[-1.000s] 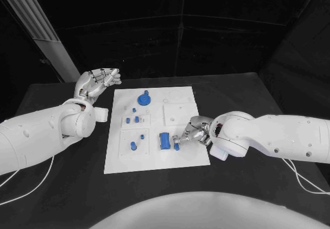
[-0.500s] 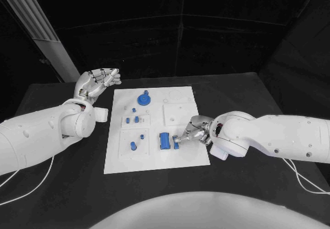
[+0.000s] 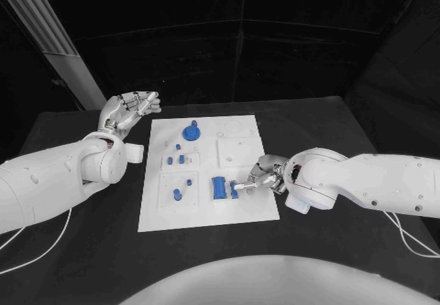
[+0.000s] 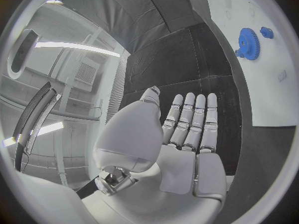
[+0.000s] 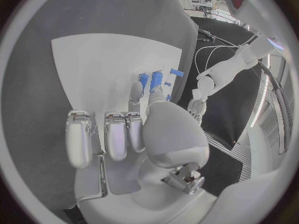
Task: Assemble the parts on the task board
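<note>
Looking down from the head camera, you see the white task board [image 3: 209, 170] lying in the middle of the black table [image 3: 321, 127], with the blue parts spread over it: a blue gear [image 3: 191, 133] near the far end, a few small blue pegs [image 3: 182, 159] standing in the left-hand blocks, and a larger blue block [image 3: 220, 187] near the front, just left of the right hand. Your right hand [image 3: 263, 177] sits low over the board's right edge, fingers reaching toward a small blue piece [image 3: 234, 190] beside that block; in the right wrist view a fingertip [image 5: 136, 90] and the thumb come together right at the blue pieces [image 5: 157, 79], but you cannot tell whether anything is actually pinched. Your left hand [image 3: 129, 109] is raised off the board's far left corner, above the table, holding nothing; the left wrist view shows its fingers [image 4: 194, 119] straight, side by side, with the gear [image 4: 248, 37] well apart from them
</note>
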### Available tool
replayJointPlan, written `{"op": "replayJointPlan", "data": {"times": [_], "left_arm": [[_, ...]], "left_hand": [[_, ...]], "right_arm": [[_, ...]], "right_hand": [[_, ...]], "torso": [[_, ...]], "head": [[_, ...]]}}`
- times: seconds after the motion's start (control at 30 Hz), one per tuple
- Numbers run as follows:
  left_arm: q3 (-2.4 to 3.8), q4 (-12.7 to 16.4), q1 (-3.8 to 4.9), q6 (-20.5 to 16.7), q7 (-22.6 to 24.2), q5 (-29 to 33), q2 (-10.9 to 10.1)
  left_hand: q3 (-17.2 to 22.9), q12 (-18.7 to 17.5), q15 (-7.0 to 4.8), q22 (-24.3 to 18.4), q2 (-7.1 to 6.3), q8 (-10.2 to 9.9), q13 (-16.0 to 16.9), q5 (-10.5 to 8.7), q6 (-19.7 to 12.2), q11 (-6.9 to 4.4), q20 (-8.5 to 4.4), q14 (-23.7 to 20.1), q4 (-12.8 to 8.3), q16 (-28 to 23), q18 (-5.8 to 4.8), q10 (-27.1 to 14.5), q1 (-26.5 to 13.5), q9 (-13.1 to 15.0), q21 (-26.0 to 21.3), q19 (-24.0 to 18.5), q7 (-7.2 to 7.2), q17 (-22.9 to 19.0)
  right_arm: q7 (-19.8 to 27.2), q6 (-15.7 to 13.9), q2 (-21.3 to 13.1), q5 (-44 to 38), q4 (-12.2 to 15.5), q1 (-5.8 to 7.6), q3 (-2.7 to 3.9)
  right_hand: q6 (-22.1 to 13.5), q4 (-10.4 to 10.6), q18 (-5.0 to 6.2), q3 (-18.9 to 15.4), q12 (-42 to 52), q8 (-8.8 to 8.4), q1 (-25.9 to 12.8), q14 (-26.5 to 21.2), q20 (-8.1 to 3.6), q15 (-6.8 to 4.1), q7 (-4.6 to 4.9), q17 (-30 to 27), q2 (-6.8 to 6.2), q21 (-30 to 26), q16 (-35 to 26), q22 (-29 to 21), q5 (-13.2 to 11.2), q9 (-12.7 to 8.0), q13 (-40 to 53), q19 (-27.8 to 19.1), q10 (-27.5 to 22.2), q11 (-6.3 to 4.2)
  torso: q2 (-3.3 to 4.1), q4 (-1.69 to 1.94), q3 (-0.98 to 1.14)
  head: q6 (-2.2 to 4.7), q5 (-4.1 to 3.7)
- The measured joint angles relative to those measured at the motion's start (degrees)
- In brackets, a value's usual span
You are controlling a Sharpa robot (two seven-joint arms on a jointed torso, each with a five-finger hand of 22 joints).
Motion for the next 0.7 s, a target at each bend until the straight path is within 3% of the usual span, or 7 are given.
{"op": "replayJointPlan", "data": {"times": [0.07,0.2,0.7], "left_arm": [[0.0,-0.01,-0.05,0.01,0.0,0.0,0.01],[0.0,0.0,-0.08,0.05,0.0,0.0,0.03],[0.0,0.11,-0.14,0.07,0.0,0.0,-0.16]], "left_hand": [[0.0,0.0,0.0,0.0,0.0,0.0,0.0,0.0,0.0,0.0,0.0,0.0,0.0,0.0,0.0,0.0,0.0,0.0,0.0,0.0,0.0,0.0],[0.0,0.0,0.0,0.0,0.0,0.0,0.0,0.0,0.0,0.0,0.0,0.0,0.0,0.0,0.0,0.0,0.0,0.0,0.0,0.0,0.0,0.0],[0.0,0.0,0.0,-0.04,0.0,0.02,0.01,0.0,0.0,0.0,0.0,0.0,0.0,0.0,0.0,0.0,0.0,0.0,0.0,0.0,0.0,0.0]], "right_arm": [[-0.4,1.25,0.13,-0.49,0.01,0.0,0.0],[-1.22,4.01,0.81,-1.59,-0.18,-0.01,-0.01],[-2.96,8.41,2.15,-3.59,-1.47,-0.21,-0.02]], "right_hand": [[-1.36,0.11,0.0,-1.07,0.0,1.97,-0.69,0.0,0.0,0.0,-0.13,0.0,0.69,0.0,0.0,0.0,0.0,2.53,0.0,0.0,-0.01,-0.01],[-2.83,0.26,0.0,-1.52,0.0,3.88,-0.4,0.0,0.0,0.0,-0.38,0.0,1.54,0.0,0.0,0.0,0.0,5.23,0.0,0.0,-0.01,-0.01],[-3.7,0.27,0.0,-2.16,0.05,5.35,1.05,-0.01,0.01,0.01,-0.67,0.0,4.45,0.0,0.0,0.0,0.0,8.11,0.16,0.0,-0.04,-0.02]], "torso": [[-0.01,-0.01,0.0],[0.01,-0.01,-0.02],[0.02,0.05,-0.04]], "head": [[0.0,-0.09],[0.0,-0.17],[0.0,-0.07]]}}
